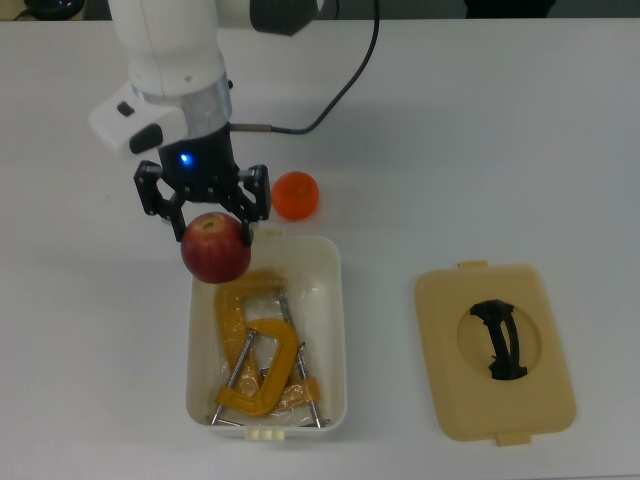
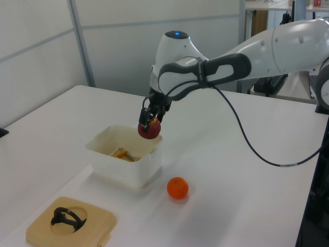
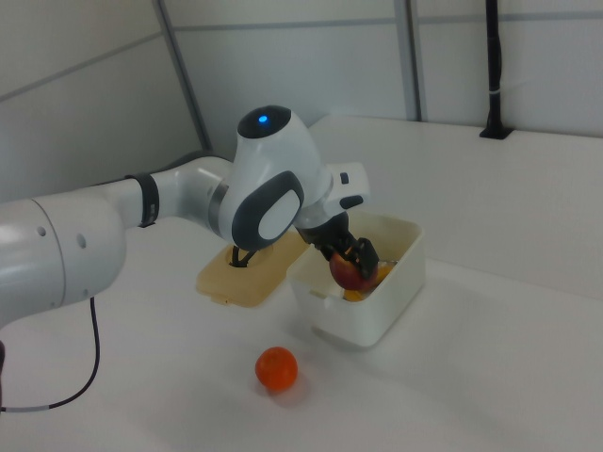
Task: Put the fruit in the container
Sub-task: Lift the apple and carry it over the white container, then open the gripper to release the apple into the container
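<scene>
I hold the apple (image 1: 215, 248) pinched in the fingers (image 1: 243, 224) above the container (image 1: 333, 330) rim, ready to drop it beside the 2 clamps (image 1: 256, 352), orange (image 1: 296, 195) waiting on the counter (image 1: 480, 150).

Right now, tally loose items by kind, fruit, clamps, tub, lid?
Fruit: 2, the apple held in the gripper and the orange on the table
C-clamps: 2, in the tub
Tub: 1
Lid: 1
Total: 6

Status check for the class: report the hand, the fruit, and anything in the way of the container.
Hand shut on apple, held above container rim. Orange on table beside container. Yellow clamps fill much of container floor.
</scene>
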Tool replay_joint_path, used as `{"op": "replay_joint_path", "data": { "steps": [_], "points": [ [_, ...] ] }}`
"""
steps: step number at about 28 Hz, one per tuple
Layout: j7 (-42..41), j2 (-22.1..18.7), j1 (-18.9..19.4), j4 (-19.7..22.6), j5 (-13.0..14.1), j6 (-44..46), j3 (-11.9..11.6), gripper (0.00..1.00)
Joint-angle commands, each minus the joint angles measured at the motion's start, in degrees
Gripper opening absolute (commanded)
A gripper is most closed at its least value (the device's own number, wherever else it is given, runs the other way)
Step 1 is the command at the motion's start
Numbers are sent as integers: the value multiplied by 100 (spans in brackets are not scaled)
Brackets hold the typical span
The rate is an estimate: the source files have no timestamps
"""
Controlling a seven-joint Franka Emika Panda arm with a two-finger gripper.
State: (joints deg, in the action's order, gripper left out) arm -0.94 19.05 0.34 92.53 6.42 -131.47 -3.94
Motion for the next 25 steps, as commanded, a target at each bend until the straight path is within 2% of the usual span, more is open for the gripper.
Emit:
{"op": "replay_joint_path", "data": {
  "steps": [1, 10, 13, 18, 25],
  "points": [
    [251, 161, 19, -103, 17, -133, 139, 100],
    [305, -6, 28, -86, 43, -19, 140, 100],
    [217, -94, 28, -42, -18, 524, 148, 100],
    [-82, -235, 168, 90, -413, 1474, 148, 100],
    [-82, -270, 458, 424, -660, 1888, 148, 100]
  ]
}}
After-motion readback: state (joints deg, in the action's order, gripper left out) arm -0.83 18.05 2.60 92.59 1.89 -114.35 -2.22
